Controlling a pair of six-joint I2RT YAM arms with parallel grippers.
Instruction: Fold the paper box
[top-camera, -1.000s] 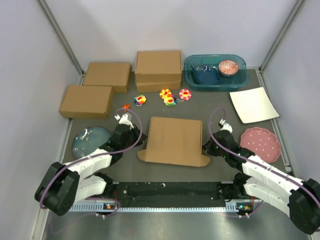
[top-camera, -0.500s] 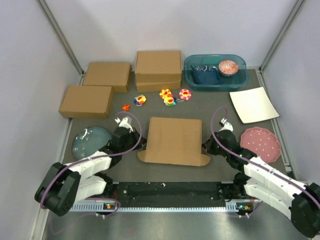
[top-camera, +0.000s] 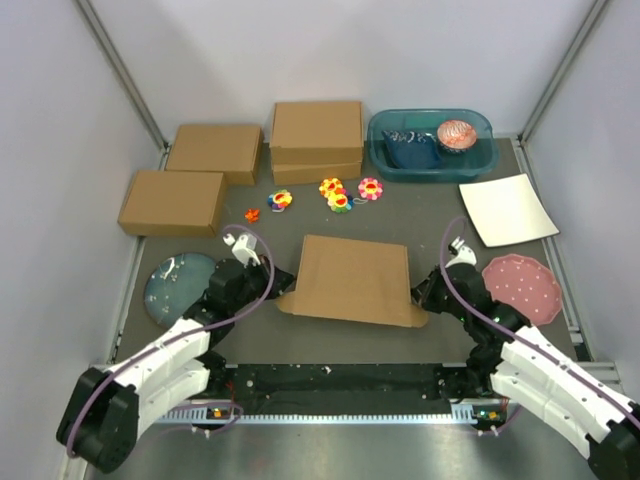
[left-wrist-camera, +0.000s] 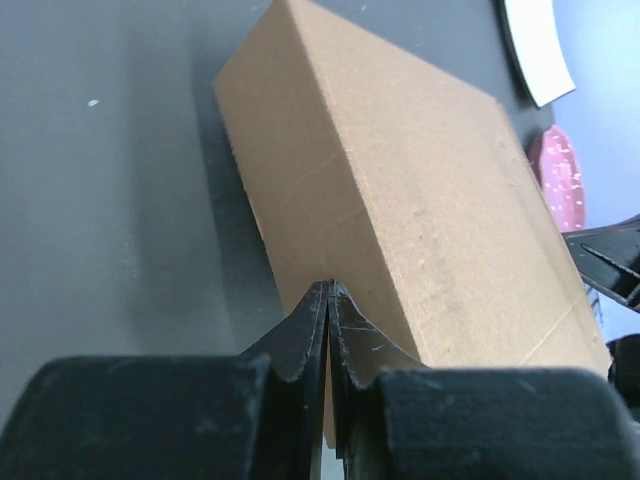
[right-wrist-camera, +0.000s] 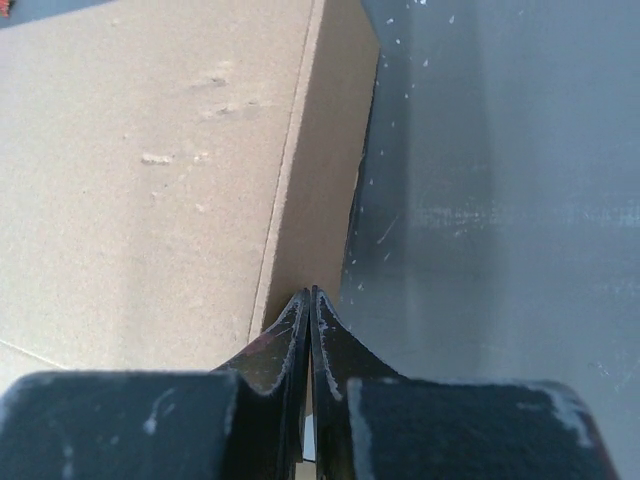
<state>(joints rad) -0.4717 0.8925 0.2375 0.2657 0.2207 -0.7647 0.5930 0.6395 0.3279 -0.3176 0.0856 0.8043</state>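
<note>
The paper box (top-camera: 355, 280), plain brown cardboard, lies in the middle of the table with its lid down and small side tabs sticking out at the near corners. It fills the left wrist view (left-wrist-camera: 420, 200) and the right wrist view (right-wrist-camera: 150, 180). My left gripper (top-camera: 281, 284) is shut on the tab at the box's near left corner (left-wrist-camera: 329, 290). My right gripper (top-camera: 421, 297) is shut on the tab at its near right corner (right-wrist-camera: 310, 295). A thin strip of cardboard shows between each pair of fingers.
Four ready-made brown boxes (top-camera: 172, 202) (top-camera: 214, 151) (top-camera: 316, 140) stand at the back left. A teal bin (top-camera: 430, 143) is at the back right. A white sheet (top-camera: 506, 209) and pink plate (top-camera: 520, 287) are right, a blue-grey plate (top-camera: 178, 280) left, flower toys (top-camera: 340, 194) behind the box.
Both grippers have moved up and slightly right while holding the tabs. The box has shifted right and turned a little clockwise.
</note>
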